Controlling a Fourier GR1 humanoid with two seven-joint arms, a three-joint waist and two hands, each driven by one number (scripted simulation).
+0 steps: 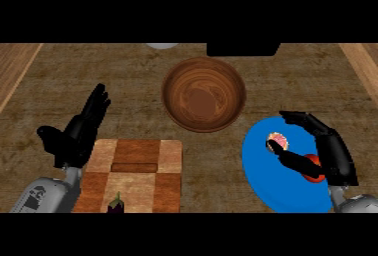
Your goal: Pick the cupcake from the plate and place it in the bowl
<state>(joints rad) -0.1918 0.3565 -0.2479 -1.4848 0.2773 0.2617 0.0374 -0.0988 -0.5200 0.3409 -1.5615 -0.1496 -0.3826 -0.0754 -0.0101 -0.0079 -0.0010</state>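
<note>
I have only one view, from my head, looking steeply down on the counter [88, 80], near enough that the wooden bowl [204, 94] sits just above the middle of what I see. Relative to that bowl, my forearms come in from the lower edge, my left hand [77, 135] down to its left and my right hand [325, 150] down to its right. Beyond the bowl the far edge cuts off a pale round thing [162, 45] and a dark block [243, 49], which I cannot make out.

The right hand [323, 150] curls over the blue plate [284, 192], apparently touching the cupcake [277, 141]; the wooden bowl [204, 94] lies farther left.
</note>
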